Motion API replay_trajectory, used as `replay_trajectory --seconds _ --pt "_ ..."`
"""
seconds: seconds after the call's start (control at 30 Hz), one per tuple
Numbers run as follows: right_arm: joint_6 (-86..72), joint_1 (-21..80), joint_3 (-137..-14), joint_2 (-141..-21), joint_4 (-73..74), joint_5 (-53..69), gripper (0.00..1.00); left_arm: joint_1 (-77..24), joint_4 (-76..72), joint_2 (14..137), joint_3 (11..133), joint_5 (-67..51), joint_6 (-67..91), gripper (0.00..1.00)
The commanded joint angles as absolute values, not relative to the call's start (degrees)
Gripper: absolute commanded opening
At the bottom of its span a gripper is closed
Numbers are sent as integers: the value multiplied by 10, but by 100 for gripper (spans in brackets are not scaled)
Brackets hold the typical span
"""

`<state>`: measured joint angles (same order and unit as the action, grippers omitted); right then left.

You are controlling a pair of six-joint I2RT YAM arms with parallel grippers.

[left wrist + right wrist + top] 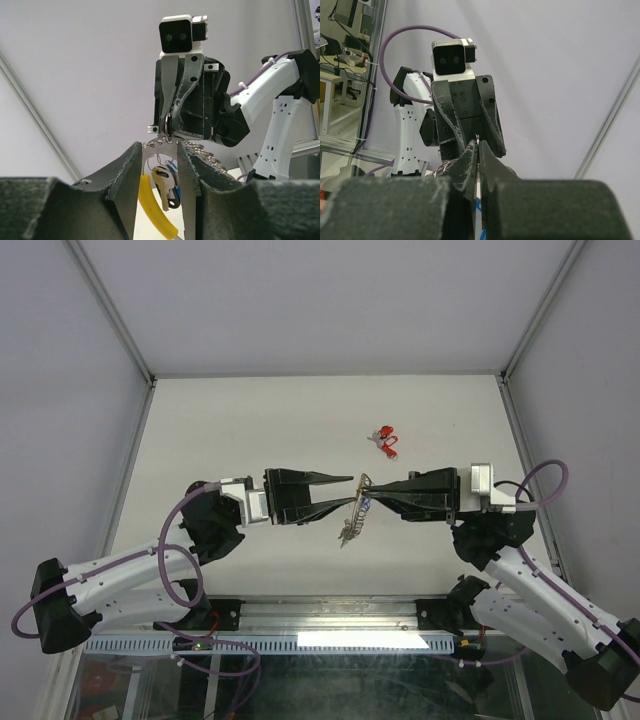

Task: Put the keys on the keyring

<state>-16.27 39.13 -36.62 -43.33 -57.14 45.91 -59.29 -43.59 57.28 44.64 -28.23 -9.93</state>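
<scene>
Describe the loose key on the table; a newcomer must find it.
Find where the left gripper and right gripper meet over the table. Just beyond them, slightly right, lies the loose key. Its red tag separates it from the keys hanging on the keyring.

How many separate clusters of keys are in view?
2. Hanging keys on the keyring between the left pincer and right pincer; red-tagged keys loose on the table beyond them. Individual keys may be hidden.

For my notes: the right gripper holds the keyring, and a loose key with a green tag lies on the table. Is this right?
Not quite: the loose key has a red tag, as the top view shows. The right gripper does hold the keyring.
</scene>
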Motion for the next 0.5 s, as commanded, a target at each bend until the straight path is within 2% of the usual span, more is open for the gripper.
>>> replay_trajectory --seconds 0.0,0.2,0.47 --pt "-152 391 -391 -424 -591 451 0 -596 -436 554 467 -288 -109 32" --pt "-154 391 -392 -425 -589 455 0 -596 -439 561 469 -295 -106 26" --pt "-153 391 -391 -426 -586 460 0 -596 -472 584 474 -315 -82 25"
